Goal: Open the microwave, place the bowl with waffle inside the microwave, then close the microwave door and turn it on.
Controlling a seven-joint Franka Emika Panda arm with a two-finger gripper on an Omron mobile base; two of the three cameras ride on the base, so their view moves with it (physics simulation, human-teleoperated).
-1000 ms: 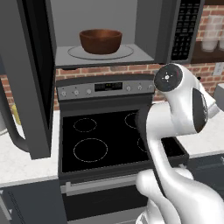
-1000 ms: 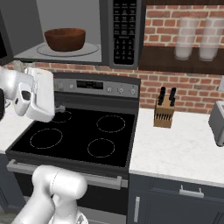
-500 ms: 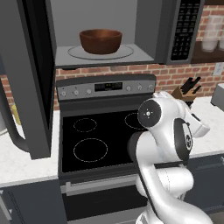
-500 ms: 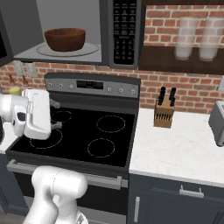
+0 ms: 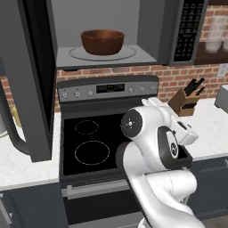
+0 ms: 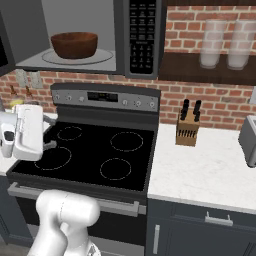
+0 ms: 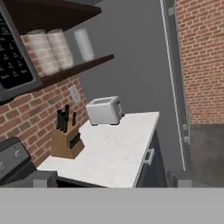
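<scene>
The microwave (image 5: 151, 26) hangs above the stove with its door (image 5: 29, 80) swung wide open to the left. Inside, the reddish-brown bowl (image 5: 102, 42) stands on the round turntable; it also appears as the bowl (image 6: 75, 45) in the right base view. The waffle is hidden by the bowl's wall. My arm is folded low over the front of the stove. My gripper (image 6: 50, 132) points right, well below the microwave, open and empty. In the hand view the gripper (image 7: 111, 179) faces the right counter, its dark fingertips (image 7: 43, 179) far apart.
The black stove (image 6: 100, 155) lies under the arm, with its knob panel (image 5: 107, 89) behind. A knife block (image 6: 187, 127) and a toaster (image 7: 104, 110) stand on the white counter (image 6: 205, 170) to the right. Glasses (image 6: 222, 42) sit on a shelf above.
The arm has dropped from beside the microwave to a low folded pose over the stove, and the hand has turned toward the right counter. The bowl has not moved; the jaws stay open.
</scene>
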